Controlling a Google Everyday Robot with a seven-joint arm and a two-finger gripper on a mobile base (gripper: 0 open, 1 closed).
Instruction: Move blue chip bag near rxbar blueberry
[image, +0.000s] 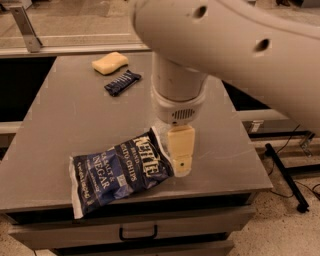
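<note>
The blue chip bag (118, 171) lies flat near the front edge of the grey table (65, 125), its white sealed ends at lower left and upper right. The rxbar blueberry (122, 82) is a small dark bar at the table's back, just in front of a yellow sponge (109, 63). My gripper (180, 156) hangs from the big white arm, right beside the bag's upper right end, low over the table. It shows as one pale block.
The white arm (225, 45) fills the upper right of the view. A drawer with a black handle (137, 233) sits under the table's front edge. A black stand leg (285, 172) lies on the floor to the right.
</note>
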